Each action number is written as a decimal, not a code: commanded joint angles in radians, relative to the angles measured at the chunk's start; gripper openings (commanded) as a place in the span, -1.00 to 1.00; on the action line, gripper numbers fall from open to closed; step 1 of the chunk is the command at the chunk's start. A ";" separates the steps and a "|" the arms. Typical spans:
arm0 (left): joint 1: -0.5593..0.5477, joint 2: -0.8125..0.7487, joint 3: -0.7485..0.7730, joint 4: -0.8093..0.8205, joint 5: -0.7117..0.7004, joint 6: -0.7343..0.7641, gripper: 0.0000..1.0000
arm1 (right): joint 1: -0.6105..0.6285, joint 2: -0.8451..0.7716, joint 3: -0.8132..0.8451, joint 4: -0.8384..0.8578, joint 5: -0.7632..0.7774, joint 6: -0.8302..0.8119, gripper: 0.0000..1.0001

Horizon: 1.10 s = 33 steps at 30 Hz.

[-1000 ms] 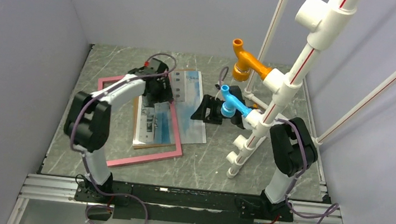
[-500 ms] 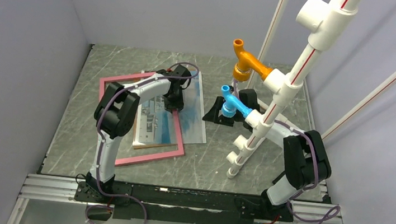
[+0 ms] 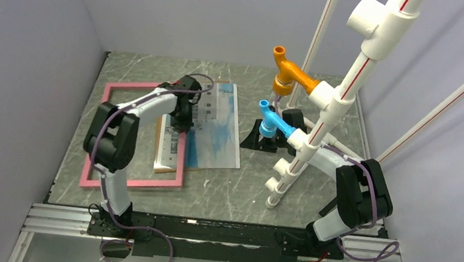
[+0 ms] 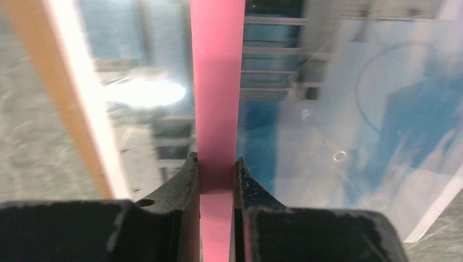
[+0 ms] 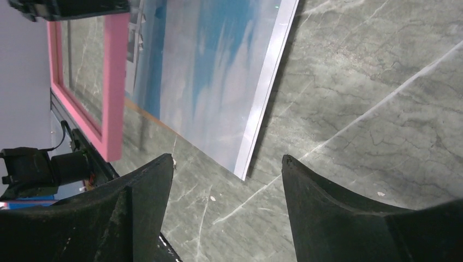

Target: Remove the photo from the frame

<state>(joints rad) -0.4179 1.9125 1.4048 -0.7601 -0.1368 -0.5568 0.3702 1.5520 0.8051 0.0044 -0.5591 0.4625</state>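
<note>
The pink frame (image 3: 93,148) lies left of centre on the marble table, and its right bar (image 4: 218,82) crosses over a printed photo. My left gripper (image 3: 185,114) is shut on that bar, a finger pressed to each side (image 4: 217,164). The photo (image 3: 220,126), blue sky with clouds and a pale building, lies flat under the frame's right bar, partly inside its opening; it shows glossy in the left wrist view (image 4: 355,109). My right gripper (image 5: 226,158) hangs open above bare table, close to the photo's near corner (image 5: 218,71), holding nothing. In the top view it sits partly behind the pipes (image 3: 260,137).
The same photo, on a brown-edged board (image 3: 170,154), lies under the frame's right bar. A white pipe rack (image 3: 323,115) with an orange fitting (image 3: 289,71) and a blue fitting (image 3: 270,119) stands at the right. Grey walls enclose the table.
My left gripper has shut on the frame's right bar and the frame has swung leftwards across the photo. The right gripper drew back a little to the right.
</note>
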 commanded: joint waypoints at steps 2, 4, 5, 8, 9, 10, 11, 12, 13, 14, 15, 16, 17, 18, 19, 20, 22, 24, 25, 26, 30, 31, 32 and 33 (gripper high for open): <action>0.076 -0.170 -0.093 0.008 -0.053 0.071 -1.00 | -0.004 -0.040 -0.014 0.012 -0.005 -0.037 0.47; 0.106 -0.189 -0.119 0.016 -0.042 0.085 -1.00 | -0.004 -0.045 -0.019 0.008 -0.006 -0.040 0.47; 0.118 -0.196 -0.128 0.018 -0.045 0.091 -1.00 | -0.004 -0.049 -0.020 0.005 -0.006 -0.041 0.47; 0.154 -0.198 -0.150 0.020 -0.057 0.132 -1.00 | -0.004 -0.060 -0.023 0.000 -0.003 -0.048 0.47; 0.163 -0.197 -0.157 0.021 -0.069 0.149 -1.00 | -0.004 -0.064 -0.024 0.000 -0.001 -0.052 0.47; 0.173 -0.194 -0.161 0.021 -0.073 0.166 -1.00 | -0.004 -0.069 -0.025 0.000 0.001 -0.054 0.47; 0.183 -0.189 -0.165 0.019 -0.076 0.189 -1.00 | -0.003 -0.070 -0.024 -0.019 0.005 -0.057 0.47; 0.192 -0.181 -0.163 0.013 -0.079 0.206 -1.00 | -0.004 -0.071 -0.025 -0.025 0.008 -0.060 0.47; 0.205 -0.172 -0.160 0.003 -0.087 0.222 -1.00 | -0.003 -0.073 -0.025 -0.026 0.009 -0.060 0.47; 0.213 -0.163 -0.154 -0.010 -0.108 0.237 -1.00 | -0.004 -0.071 -0.026 -0.024 0.010 -0.059 0.47; 0.219 -0.155 -0.147 -0.024 -0.135 0.249 -1.00 | -0.004 -0.070 -0.027 -0.020 0.009 -0.057 0.47; 0.222 -0.151 -0.147 -0.033 -0.164 0.261 -1.00 | -0.004 -0.067 -0.029 -0.014 0.006 -0.054 0.47; 0.227 -0.149 -0.147 -0.036 -0.187 0.269 -1.00 | -0.003 -0.065 -0.032 -0.009 0.002 -0.050 0.47; 0.230 -0.150 -0.150 -0.037 -0.207 0.275 -1.00 | -0.004 -0.061 -0.035 -0.009 -0.003 -0.047 0.47; 0.231 -0.150 -0.152 -0.037 -0.235 0.277 -1.00 | -0.004 -0.058 -0.038 -0.009 -0.005 -0.046 0.47; 0.231 -0.151 -0.158 -0.030 -0.256 0.280 -1.00 | -0.004 -0.055 -0.041 -0.009 -0.008 -0.045 0.47; 0.234 -0.148 -0.165 -0.020 -0.290 0.274 -1.00 | -0.004 -0.051 -0.043 -0.009 -0.006 -0.046 0.46; 0.237 -0.128 -0.160 -0.010 -0.298 0.266 -1.00 | -0.005 -0.051 -0.046 -0.009 -0.004 -0.049 0.46; 0.237 -0.113 -0.150 -0.017 -0.309 0.254 -1.00 | -0.004 -0.052 -0.046 -0.009 -0.003 -0.050 0.46; 0.238 -0.096 -0.135 -0.035 -0.338 0.231 -1.00 | -0.005 -0.054 -0.047 -0.009 -0.001 -0.053 0.46; 0.240 -0.062 -0.109 -0.054 -0.375 0.143 -1.00 | -0.006 -0.054 -0.053 -0.009 0.004 -0.059 0.46; 0.240 -0.055 -0.108 -0.057 -0.388 0.111 -1.00 | -0.005 -0.054 -0.054 -0.009 0.003 -0.058 0.46; 0.240 -0.044 -0.105 -0.063 -0.399 0.087 -1.00 | -0.006 -0.053 -0.057 -0.009 0.002 -0.058 0.46; 0.240 -0.034 -0.101 -0.070 -0.403 0.072 -1.00 | -0.006 -0.052 -0.059 -0.009 0.001 -0.056 0.46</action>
<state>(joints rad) -0.2020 1.8652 1.2560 -0.7876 -0.3183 -0.3588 0.3698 1.5146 0.7574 -0.0242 -0.5560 0.4259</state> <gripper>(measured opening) 0.223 0.732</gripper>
